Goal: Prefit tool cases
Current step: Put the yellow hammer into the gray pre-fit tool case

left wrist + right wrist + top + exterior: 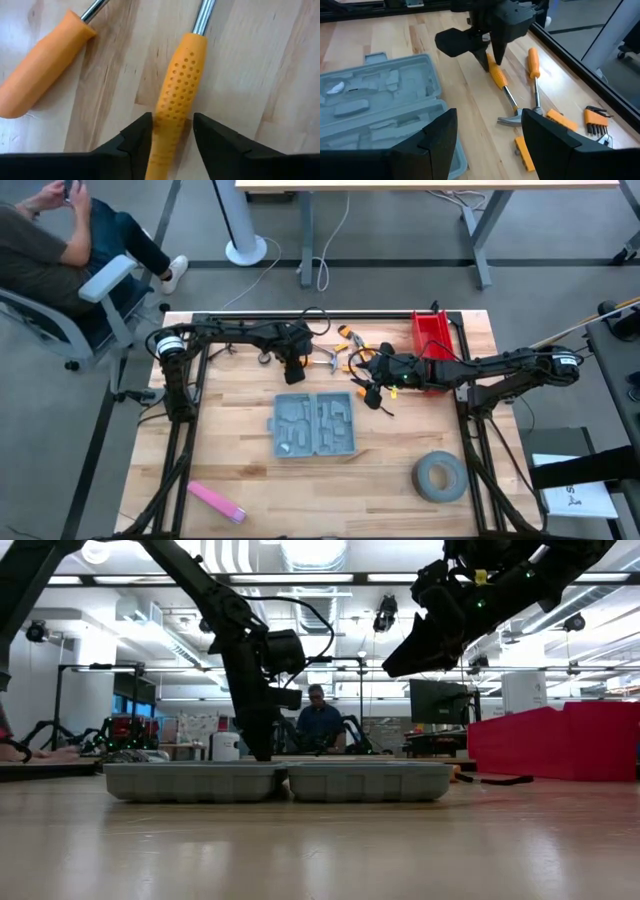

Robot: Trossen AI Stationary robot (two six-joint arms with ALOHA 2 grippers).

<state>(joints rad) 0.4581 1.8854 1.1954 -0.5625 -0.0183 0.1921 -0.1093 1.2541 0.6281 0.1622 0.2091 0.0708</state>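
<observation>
Left gripper (171, 136) is straddling one hammer (506, 93) handle; I'm seeing fingers either side, not clamped. One case (313, 423) is lying open mid-table. Right gripper (487, 137) is hovering, jaws apart.

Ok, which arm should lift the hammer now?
Left. The left gripper already straddles the hammer's orange handle, jaws on either side. The right gripper hangs open above the table, off the hammer.

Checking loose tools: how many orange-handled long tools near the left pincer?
2. The hammer lies between the left pincer fingers; a second orange-handled tool lies beside it on the table. More may be hidden.
</observation>
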